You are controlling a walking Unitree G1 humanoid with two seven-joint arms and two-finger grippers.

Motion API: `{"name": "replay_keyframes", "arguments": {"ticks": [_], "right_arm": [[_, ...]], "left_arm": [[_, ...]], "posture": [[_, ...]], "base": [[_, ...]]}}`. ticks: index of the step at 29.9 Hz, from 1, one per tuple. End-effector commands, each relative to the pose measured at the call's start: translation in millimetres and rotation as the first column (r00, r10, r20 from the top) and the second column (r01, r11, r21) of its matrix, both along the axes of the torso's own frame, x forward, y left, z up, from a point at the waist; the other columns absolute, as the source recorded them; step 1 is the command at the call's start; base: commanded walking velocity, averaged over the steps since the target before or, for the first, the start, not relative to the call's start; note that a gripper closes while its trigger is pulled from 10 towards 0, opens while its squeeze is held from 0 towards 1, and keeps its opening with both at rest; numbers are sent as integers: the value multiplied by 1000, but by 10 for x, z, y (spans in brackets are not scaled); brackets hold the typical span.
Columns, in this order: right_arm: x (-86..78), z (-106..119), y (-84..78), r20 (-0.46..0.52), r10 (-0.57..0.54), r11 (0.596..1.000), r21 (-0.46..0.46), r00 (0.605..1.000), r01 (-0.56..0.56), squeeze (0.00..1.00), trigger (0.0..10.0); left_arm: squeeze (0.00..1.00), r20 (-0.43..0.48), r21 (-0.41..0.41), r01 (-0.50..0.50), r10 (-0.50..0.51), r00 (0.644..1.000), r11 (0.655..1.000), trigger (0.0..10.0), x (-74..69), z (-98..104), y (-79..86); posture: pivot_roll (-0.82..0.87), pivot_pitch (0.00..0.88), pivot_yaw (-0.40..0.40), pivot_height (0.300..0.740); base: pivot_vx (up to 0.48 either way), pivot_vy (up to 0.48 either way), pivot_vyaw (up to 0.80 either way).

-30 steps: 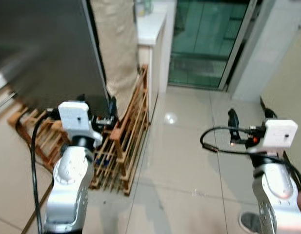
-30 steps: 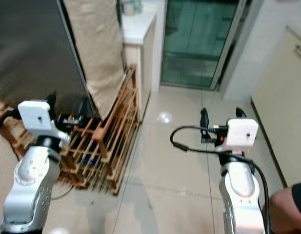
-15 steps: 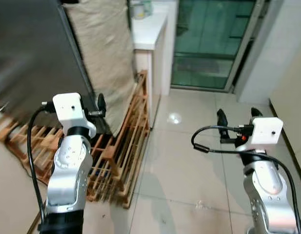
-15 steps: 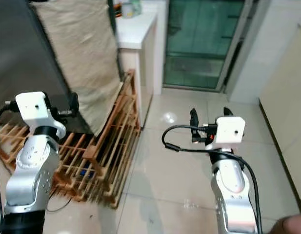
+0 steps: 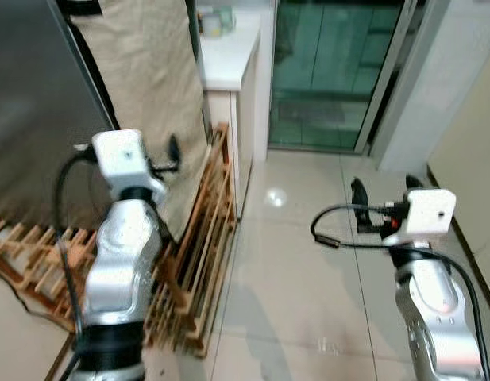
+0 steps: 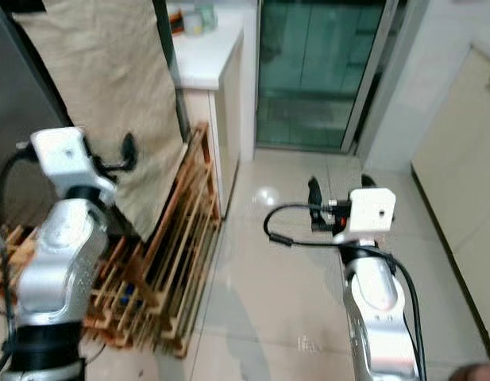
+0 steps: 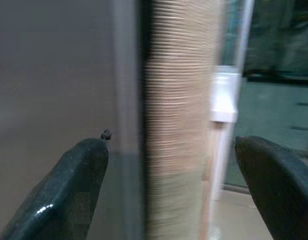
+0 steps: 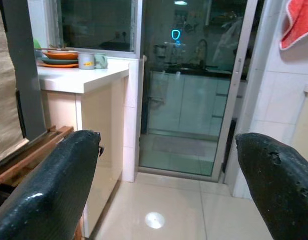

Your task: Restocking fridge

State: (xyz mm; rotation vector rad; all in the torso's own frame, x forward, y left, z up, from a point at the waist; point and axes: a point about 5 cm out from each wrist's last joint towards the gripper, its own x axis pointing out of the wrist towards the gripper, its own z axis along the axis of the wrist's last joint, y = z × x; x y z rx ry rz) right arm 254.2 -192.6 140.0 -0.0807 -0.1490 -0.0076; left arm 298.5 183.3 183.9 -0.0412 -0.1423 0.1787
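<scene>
Left eye view: fridge (image 5: 38, 119) edge left, tiled floor (image 5: 300, 262) open

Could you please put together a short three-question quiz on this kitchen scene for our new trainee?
1. True or false: the right gripper is holding a bottle.
2. What stands next to the counter under the fridge? A) a wooden rack B) a ladder C) a broom
3. Fill in: the left gripper is raised with open fingers, pointing at the edge of the dark ____.

Key
1. False: its fingers are open and empty, raised over the tiled floor.
2. A: the wooden rack stands upright under the fridge, next to the counter, below a beige mat.
3. fridge
</scene>
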Motion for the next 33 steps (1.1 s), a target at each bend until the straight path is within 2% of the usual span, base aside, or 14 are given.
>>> {"name": "replay_keyframes", "arguments": {"ticks": [1,6,10,12,14,15,19,22,26,30,33], "right_arm": [[6,17,2,7,2,1000,-8,1000,-2,0,10000],[16,-8,4,-3,3,1000,-9,1000,-3,0,10000],[22,-14,13,-4,6,1000,-10,1000,-6,0,10000],[44,-12,27,-4,11,1000,-10,1000,-11,0,10000],[50,-8,28,-2,13,1000,-11,1000,-13,0,10000],[57,-4,27,-1,15,1000,-13,1000,-15,0,10000],[63,-3,23,0,16,1000,-17,1000,-16,0,10000],[62,-6,20,-1,13,1000,-19,1000,-13,0,10000],[51,-17,20,-3,11,1000,-20,1000,-11,0,10000],[33,-42,3,-12,9,1000,-24,1000,-9,0,10000],[34,-50,0,-15,9,1000,-24,1000,-10,0,10000]], "left_arm": [[0,0,4,15,-15,1000,1000,10000,-12,20,-40],[0,-14,7,97,-96,995,995,10000,-70,-14,-153],[0,-15,-24,124,-125,992,992,10000,-14,-17,-203],[0,-25,-66,171,-173,985,983,10000,78,-33,-281],[0,-33,-63,172,-174,984,983,10000,112,-38,-289],[0,-44,-58,157,-159,986,986,10000,166,-38,-279],[0,-58,-65,124,-127,990,990,10000,235,-29,-248],[0,-60,-85,35,-40,997,996,10000,289,18,-153],[0,-57,-124,0,-7,998,992,10000,264,23,-100],[0,-85,-100,20,-29,996,995,10000,137,-72,-50],[0,-105,-98,14,-24,994,995,10000,117,-134,-34]], "posture": [[-119,0,65,740],[-113,0,64,740],[-113,0,61,740],[-113,0,61,740],[-114,0,59,740],[-117,0,59,740],[-121,0,60,740],[-130,0,65,740],[-132,0,67,740],[-128,0,66,740],[-120,0,59,740]], "base": [[0,0,0],[0,0,0],[0,0,0],[0,0,0],[0,0,0],[0,0,0],[0,0,0],[0,0,0],[0,0,0],[0,0,0],[0,0,0]]}}
